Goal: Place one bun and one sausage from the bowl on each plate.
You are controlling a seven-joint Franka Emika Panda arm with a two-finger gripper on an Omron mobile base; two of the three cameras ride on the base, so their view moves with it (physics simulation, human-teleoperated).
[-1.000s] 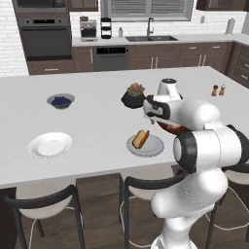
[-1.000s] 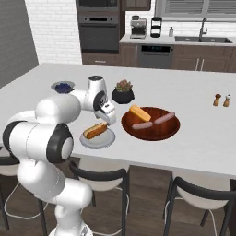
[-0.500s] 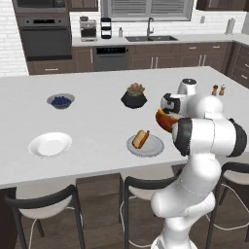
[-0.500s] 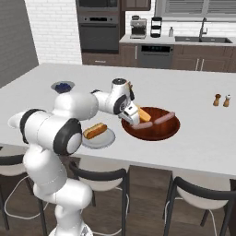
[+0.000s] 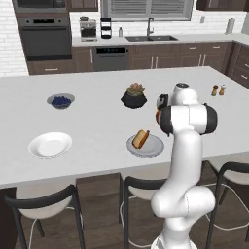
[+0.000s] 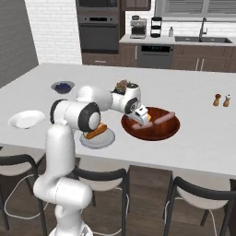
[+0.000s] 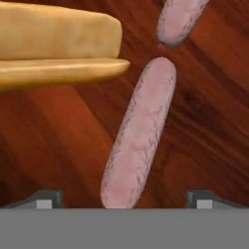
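Observation:
The reddish-brown bowl [image 6: 162, 132] sits on the counter right of the grey plate [image 6: 107, 140]. My gripper [image 6: 140, 120] is down inside the bowl, open. In the hand view one sausage [image 7: 138, 136] lies lengthwise on the bowl floor [image 7: 53, 146] between my spread fingertips [image 7: 44, 199], with gaps on both sides. A second sausage [image 7: 180, 18] lies beyond it, and a bun [image 7: 53, 46] rests to the upper left. Another bun [image 5: 141, 138] lies on the grey plate [image 5: 154, 148]. The white plate [image 5: 50, 144] stands bare at the left.
A small bowl of blueberries [image 5: 61, 100] and a dark pot with a succulent [image 5: 134, 96] stand further back. Salt and pepper shakers [image 6: 221, 100] are at the far right. Stools line the counter's near edge.
The arm has swung from above the grey plate to the right and come down into the bowl over a sausage. The jaws have stayed open.

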